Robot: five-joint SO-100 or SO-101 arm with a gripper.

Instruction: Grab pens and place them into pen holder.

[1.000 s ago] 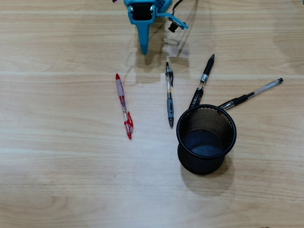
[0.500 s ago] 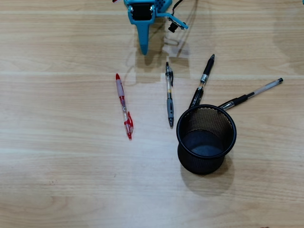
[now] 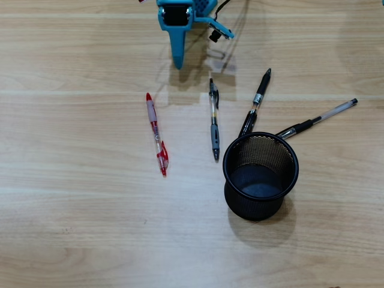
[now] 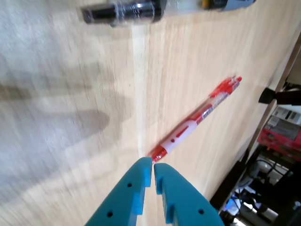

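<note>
Pens lie flat on the desk (image 3: 84, 228), none in the holder (image 3: 260, 175). In the overhead view the red pen (image 3: 156, 134) lies left of centre, running nearly top to bottom with a slight tilt. The grey pen (image 3: 213, 119) lies to its right, close to vertical, its dark tip pointing down and ending just beside the holder's rim. The black pen (image 3: 257, 101) slants from upper right to lower left, its lower end meeting the holder's top edge. The clear pen (image 3: 321, 117) slants up to the right from the holder, its black grip end touching or passing behind the rim; which one cannot be told. The holder stands upright right of centre, and its inside shows only the dark bottom.

The fingers (image 3: 178, 63) point down from the top edge of the overhead view, above and between the red and grey pens, touching neither. In the wrist view the fingers (image 4: 153, 165) are clenched together with only a thin slit between the teal tips, and they grasp nothing. The red pen (image 4: 197, 116) lies diagonally just past the tips, its near end close to them. The grey pen (image 4: 136, 10) shows blurred at the top edge.
</note>
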